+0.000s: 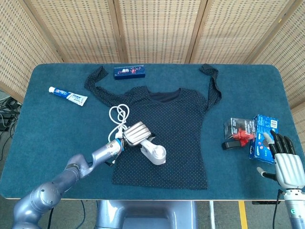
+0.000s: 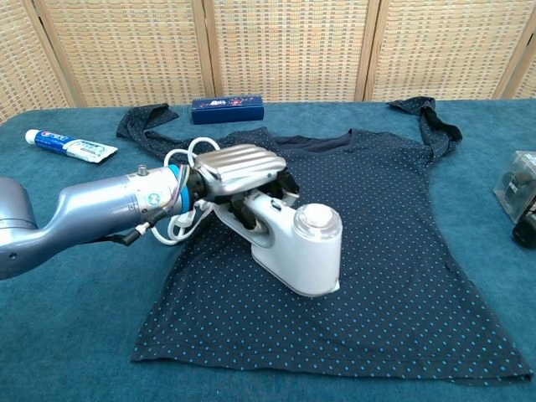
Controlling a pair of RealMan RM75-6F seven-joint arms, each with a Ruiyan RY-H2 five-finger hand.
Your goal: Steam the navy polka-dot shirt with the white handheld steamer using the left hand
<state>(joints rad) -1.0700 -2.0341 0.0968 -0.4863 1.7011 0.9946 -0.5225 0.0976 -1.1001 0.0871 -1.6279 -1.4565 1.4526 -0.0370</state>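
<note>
The navy polka-dot shirt (image 1: 176, 124) (image 2: 394, 251) lies flat on the blue table, sleeves spread toward the back. My left hand (image 1: 136, 132) (image 2: 239, 167) grips the handle of the white handheld steamer (image 1: 155, 152) (image 2: 303, 249), whose head rests on the shirt's lower left part. The steamer's white cord (image 1: 119, 117) (image 2: 177, 167) loops behind my wrist, partly hidden by it in the chest view. My right hand (image 1: 285, 160) hangs at the table's front right corner, fingers apart and holding nothing, just in front of the boxes there.
A toothpaste tube (image 1: 67, 95) (image 2: 70, 144) lies at the left. A dark blue box (image 1: 129, 71) (image 2: 227, 109) sits at the back edge. Small boxes (image 1: 251, 131) (image 2: 522, 184) and a black item cluster at the right. A wicker screen stands behind the table (image 1: 57, 129).
</note>
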